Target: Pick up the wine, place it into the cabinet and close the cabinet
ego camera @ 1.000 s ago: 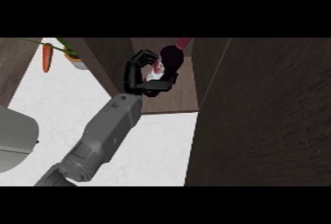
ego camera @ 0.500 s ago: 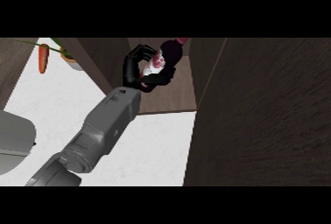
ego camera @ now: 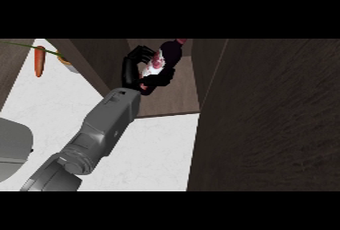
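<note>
Left hand (ego camera: 141, 74) has moved deeper into cabinet (ego camera: 166, 102) than 1.0 s ago, fingers curled round wine (ego camera: 168, 53). Carrot (ego camera: 40, 60) well left of hand; cabinet door (ego camera: 266, 126) close on its right.

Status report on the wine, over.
Left hand shut on wine, inside the cabinet. Right hand out of view. Cabinet door open, nothing blocking it.

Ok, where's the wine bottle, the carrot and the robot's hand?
wine bottle (ego camera: 159, 61): head view, on its pink label.
carrot (ego camera: 40, 60): head view, middle of its orange body.
hand (ego camera: 130, 71): head view, on the black fingers curled round the bottle.
</note>
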